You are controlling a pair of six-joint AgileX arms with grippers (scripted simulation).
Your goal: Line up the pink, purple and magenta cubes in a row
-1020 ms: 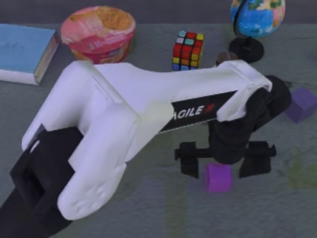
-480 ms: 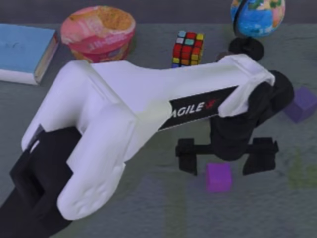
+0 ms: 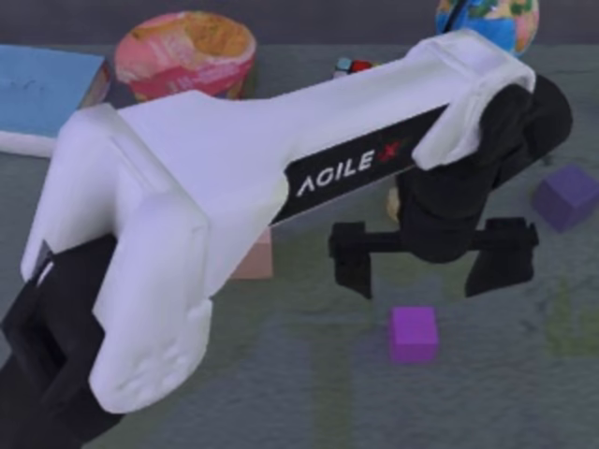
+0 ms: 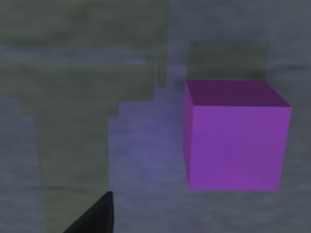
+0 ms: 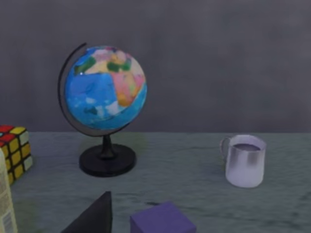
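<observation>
Three cubes well apart: magenta cube [image 3: 414, 333] on desk [image 3: 524, 393]; purple cube [image 3: 566, 197] right of it; pink cube [image 3: 255, 254] left, half hidden under arm. Left gripper [image 3: 432, 260] above magenta cube, fingers released, empty. You risk clipping pink cube if arm sweeps low.

- The top view looks down on the desk [image 3: 309, 393] at a slant. The left arm [image 3: 215, 215] is close under the camera and fills a large part of this view.
- The left wrist view looks down at the desk from very near. The magenta cube [image 4: 235, 136] fills much of it, and the same cube [image 3: 414, 334] is small in the top view.
- The right wrist view sits low and faces along the desk toward the dark back wall. It shares with the top view the globe [image 5: 104, 94], the purple cube [image 5: 163, 219] and the puzzle cube [image 5: 14, 150].
</observation>
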